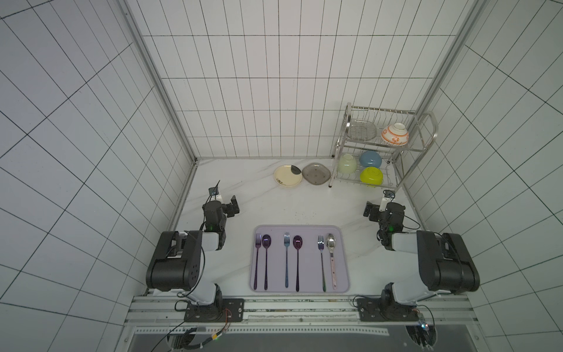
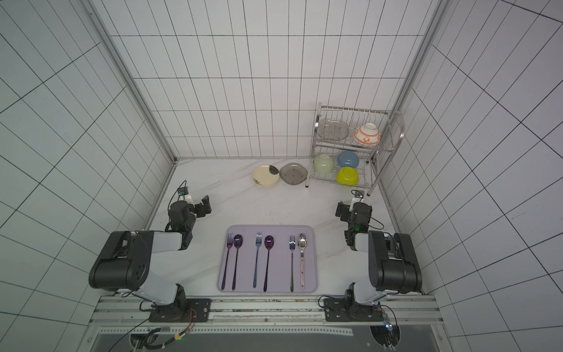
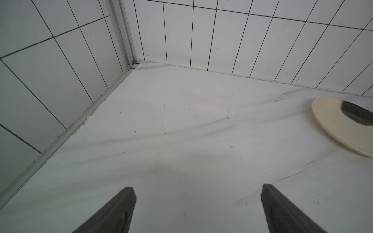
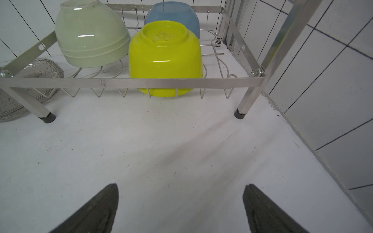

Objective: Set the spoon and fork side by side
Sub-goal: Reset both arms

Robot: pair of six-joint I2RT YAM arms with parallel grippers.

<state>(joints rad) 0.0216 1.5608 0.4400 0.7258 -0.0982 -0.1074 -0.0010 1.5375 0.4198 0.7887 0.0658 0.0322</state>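
Currently both claws are spread wide and empty: left claw (image 1: 234,206) and right claw (image 1: 369,210) hover over bare table (image 1: 289,204) past the far corners of the tray (image 1: 309,274). The silver spoon (image 1: 331,243) and fork (image 1: 321,248) lie just beside each other on the tray, long axes near-to-far, nearest the right arm, toward the table's near edge from its claw.
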